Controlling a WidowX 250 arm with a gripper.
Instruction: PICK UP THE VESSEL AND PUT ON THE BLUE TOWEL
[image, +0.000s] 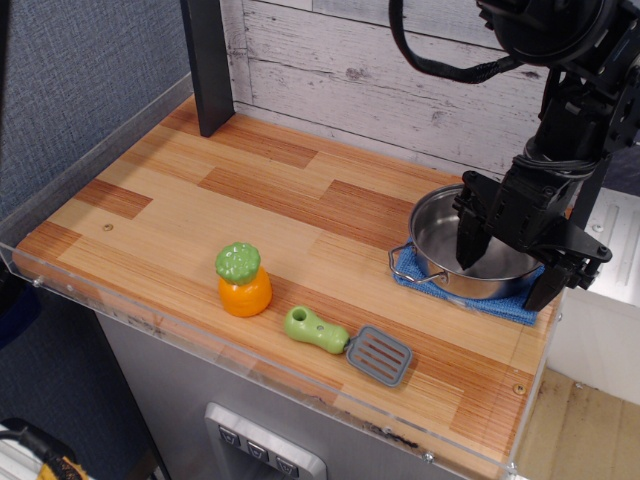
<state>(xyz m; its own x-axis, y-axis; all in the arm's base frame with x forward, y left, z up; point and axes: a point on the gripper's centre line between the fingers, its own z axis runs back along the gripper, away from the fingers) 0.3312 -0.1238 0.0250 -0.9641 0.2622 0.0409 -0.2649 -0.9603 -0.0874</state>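
The gripper (508, 272) hangs wide open, gripping nothing, over the steel pot (452, 256) resting on the blue towel (503, 305).

text: none legible | labels: none | numbers: none | signs: none

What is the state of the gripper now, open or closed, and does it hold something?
Gripper: open, holding nothing; one finger reaches inside the vessel, the other is outside its rim. The vessel rests on the blue towel.
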